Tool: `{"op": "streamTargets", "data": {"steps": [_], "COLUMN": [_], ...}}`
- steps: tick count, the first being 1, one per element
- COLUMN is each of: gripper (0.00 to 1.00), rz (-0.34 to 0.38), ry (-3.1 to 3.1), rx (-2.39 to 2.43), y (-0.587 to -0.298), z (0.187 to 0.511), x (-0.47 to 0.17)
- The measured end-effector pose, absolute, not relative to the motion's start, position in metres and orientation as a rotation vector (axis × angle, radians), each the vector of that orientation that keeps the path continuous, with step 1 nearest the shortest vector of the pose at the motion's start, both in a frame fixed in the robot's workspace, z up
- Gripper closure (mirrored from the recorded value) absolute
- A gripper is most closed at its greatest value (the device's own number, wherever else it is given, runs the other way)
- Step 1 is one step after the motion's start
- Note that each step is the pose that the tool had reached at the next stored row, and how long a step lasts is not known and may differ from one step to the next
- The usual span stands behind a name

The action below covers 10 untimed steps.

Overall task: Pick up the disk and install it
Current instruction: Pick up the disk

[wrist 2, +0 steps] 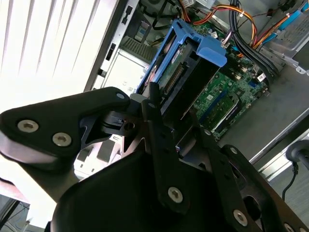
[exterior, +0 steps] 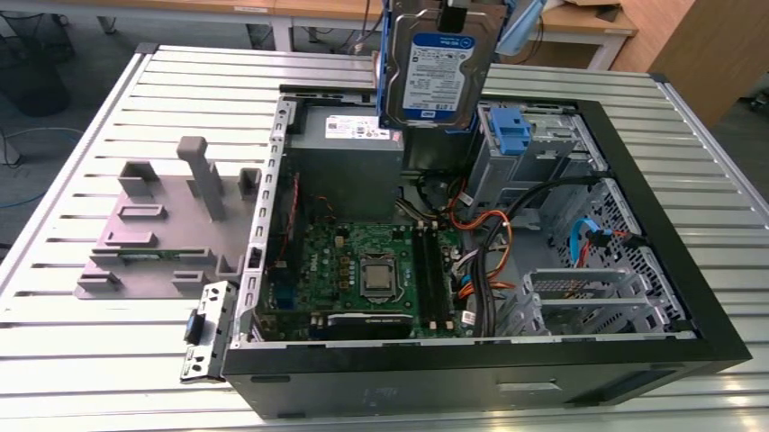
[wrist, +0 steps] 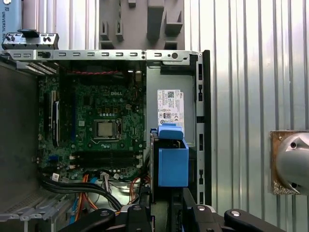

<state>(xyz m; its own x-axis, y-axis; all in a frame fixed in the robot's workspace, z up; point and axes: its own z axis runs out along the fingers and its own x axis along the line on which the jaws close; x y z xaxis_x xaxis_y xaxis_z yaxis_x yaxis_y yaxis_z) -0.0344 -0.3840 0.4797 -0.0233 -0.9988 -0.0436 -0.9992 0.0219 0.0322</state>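
One disk [exterior: 430, 76] hangs under the hand [wrist 2: 173, 101], which is clamped across its blue carrier, above the open case [exterior: 481, 378]. Risks as we judge them:
- The grip looks to be on plastic, so a knock on the case rim could twist it loose onto the power supply [exterior: 348, 148] below the hand.
- The cables [exterior: 487, 238] lower down could snag.

We count one hand, one disk, one bare bracket [exterior: 511, 135], one case, and one grey fixture [exterior: 168, 216] on the desk [exterior: 72, 135].

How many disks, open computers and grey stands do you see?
Disks: 1, the disk, held up above the computer.
Open computers: 1, the computer case.
Grey stands: 1, the grey stand, beside the case on the exterior view's left.
Total: 3
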Motion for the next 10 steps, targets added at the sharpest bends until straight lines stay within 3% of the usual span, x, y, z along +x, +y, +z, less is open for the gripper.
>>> {"op": "streamTargets", "data": {"steps": [10], "gripper": [0.65], "rz": [0.084], "ry": [2.239], "rx": [-2.189], "y": [-0.3871], "z": [0.4797], "x": [-0.0344]}}
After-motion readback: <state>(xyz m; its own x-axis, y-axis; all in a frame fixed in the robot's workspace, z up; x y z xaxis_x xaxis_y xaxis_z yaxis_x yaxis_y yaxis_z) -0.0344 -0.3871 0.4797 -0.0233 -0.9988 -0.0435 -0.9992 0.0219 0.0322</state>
